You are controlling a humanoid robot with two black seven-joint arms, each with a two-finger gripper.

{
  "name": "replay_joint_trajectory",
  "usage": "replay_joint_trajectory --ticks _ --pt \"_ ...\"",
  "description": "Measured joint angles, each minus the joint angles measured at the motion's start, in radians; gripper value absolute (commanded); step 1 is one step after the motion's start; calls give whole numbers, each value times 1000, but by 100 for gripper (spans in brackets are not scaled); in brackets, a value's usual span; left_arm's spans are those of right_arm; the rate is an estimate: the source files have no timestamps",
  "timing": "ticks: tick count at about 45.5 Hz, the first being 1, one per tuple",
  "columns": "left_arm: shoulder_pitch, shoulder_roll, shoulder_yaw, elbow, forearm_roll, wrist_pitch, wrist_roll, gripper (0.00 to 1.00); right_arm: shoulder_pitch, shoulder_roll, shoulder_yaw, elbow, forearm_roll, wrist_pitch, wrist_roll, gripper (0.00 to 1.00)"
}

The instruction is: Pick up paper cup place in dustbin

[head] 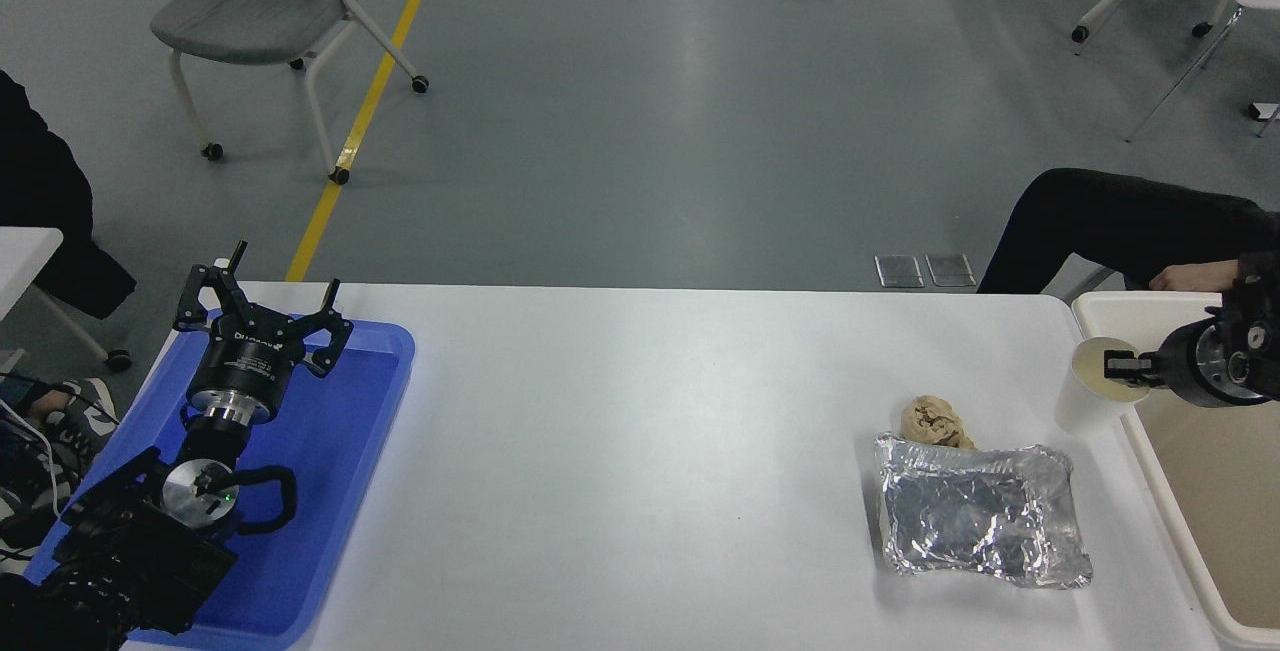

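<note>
Paper cup [1090, 393] is pinched at its rim in my right gripper [1118, 369], lifted and tilted just left of the dustbin [1110, 306] rim. Carry step, I judge; next I need to move right over the bin's inside and let go. Foil bag [980, 514] and brown paper ball [935, 421] lie left of the dustbin. Left gripper [262, 316] parked, fingers spread, well left of the dustbin.

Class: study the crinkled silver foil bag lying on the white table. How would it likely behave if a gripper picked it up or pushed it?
The foil bag lies flat and heavily creased, so it probably flexes and sags rather than staying stiff. Its shiny skin may slip between fingers. Lying low and wide, it should slide, not roll, when pushed, perhaps nudging the brown paper ball at its far edge.
</note>
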Motion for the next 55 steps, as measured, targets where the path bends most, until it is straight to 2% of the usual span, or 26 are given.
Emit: replay_joint_trajectory --ticks 27,42,55 --pt "0 0 -1 -1 0 0 0 100 635 -37 -337 200 11 291 -1 0" --pt "1 2 -1 -1 0 0 0 100 741 -40 -420 236 5 339 -4 0" --pt "2 2 -2 -1 0 0 0 100 677 -113 -496 88 -34 343 4 0"
